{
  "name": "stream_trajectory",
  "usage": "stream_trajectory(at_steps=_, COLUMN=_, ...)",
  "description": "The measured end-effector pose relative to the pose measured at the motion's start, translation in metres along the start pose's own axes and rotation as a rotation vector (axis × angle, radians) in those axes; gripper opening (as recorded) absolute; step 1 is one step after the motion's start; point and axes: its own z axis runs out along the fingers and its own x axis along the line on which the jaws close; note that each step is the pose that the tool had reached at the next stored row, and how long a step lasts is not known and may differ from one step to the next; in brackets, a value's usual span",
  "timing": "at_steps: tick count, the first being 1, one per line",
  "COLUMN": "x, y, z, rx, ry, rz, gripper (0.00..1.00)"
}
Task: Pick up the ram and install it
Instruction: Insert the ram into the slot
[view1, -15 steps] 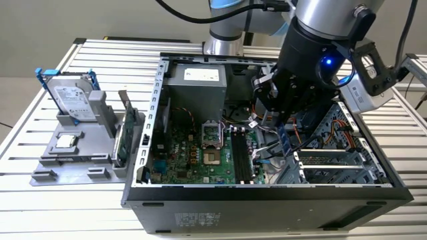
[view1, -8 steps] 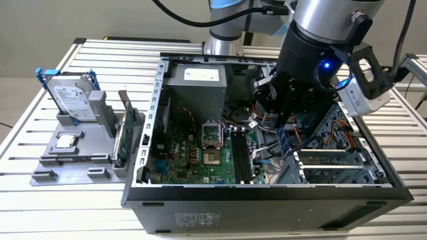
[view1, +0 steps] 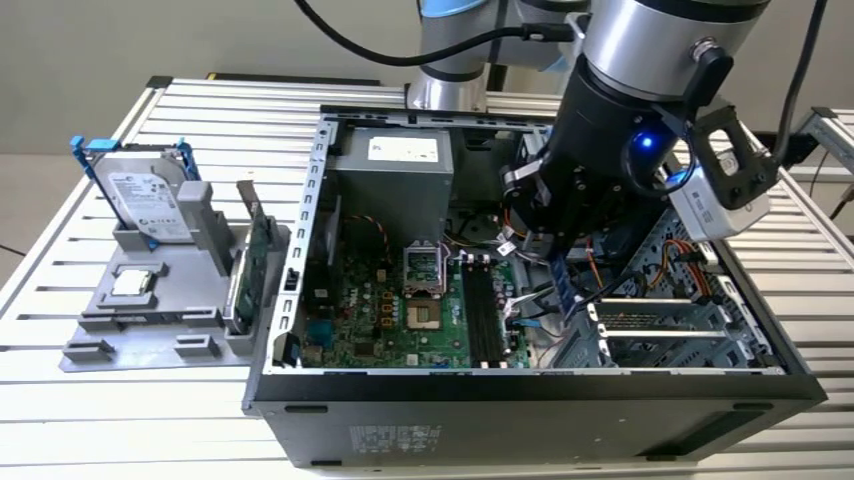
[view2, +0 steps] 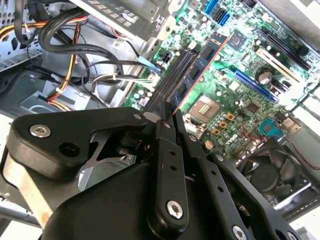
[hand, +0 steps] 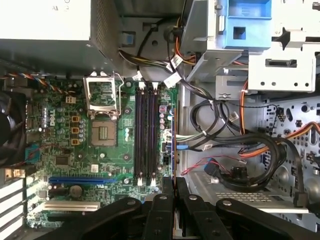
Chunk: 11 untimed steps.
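Blue-green and thin, the long narrow ram stick (view2: 204, 59) is held edge-on in the closed black gripper (view2: 170, 120), to the right of the two pairs of dark memory slots (hand: 145, 135) on the green motherboard (hand: 85, 150). Part of it is hidden by the fingers (hand: 172, 200). The open grey computer case (view1: 534, 400) is set on a ribbed aluminium table (view1: 120, 410).

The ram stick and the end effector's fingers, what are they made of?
The ram, shut in the end effector, looks like stiff circuit-board laminate: a thin flat blue strip with an orange edge and small dark chips that look like plastic. The fingers look like black matte plastic or coated metal; which, I can't tell. Shiny silver screws, probably steel, hold them.
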Motion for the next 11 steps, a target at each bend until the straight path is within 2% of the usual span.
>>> stream_trajectory(at_steps=11, x=0.0001, y=-0.0002, z=0.0041, rx=-0.0005, ry=0.0, rz=0.0, gripper=0.0)
